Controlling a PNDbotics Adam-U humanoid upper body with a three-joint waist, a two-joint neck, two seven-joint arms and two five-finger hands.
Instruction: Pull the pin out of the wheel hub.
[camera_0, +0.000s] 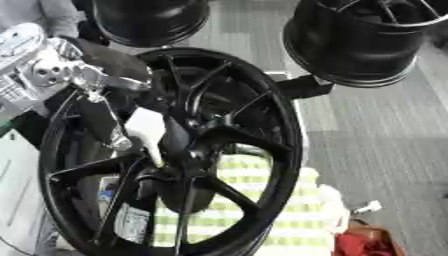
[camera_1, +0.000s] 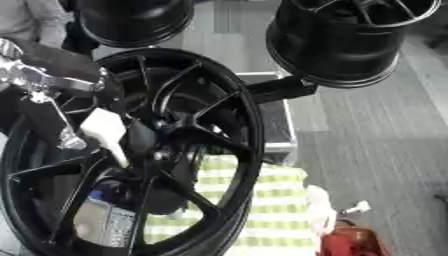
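A large black spoked wheel hub (camera_0: 262, 115) lies face up and fills the left and middle of both eye views. A white tapered piece (camera_0: 149, 131) lies against the spokes just above the hub's centre (camera_0: 179, 172), its narrow end pointing down toward the centre. I cannot tell whether it is the pin. My left arm comes in from the upper left with silver joints (camera_0: 52, 70). My left hand (camera_0: 118, 62) is black against the black wheel and reaches to the white piece. My right hand does not show.
Two more black rims (camera_0: 363, 40) (camera_0: 149, 20) rest at the top. A black bracket (camera_0: 302, 86) juts from the wheel's right side. Yellow-green striped cloth (camera_0: 289, 205) shows behind the spokes, and a red object (camera_0: 367, 245) at lower right. Grey floor lies to the right.
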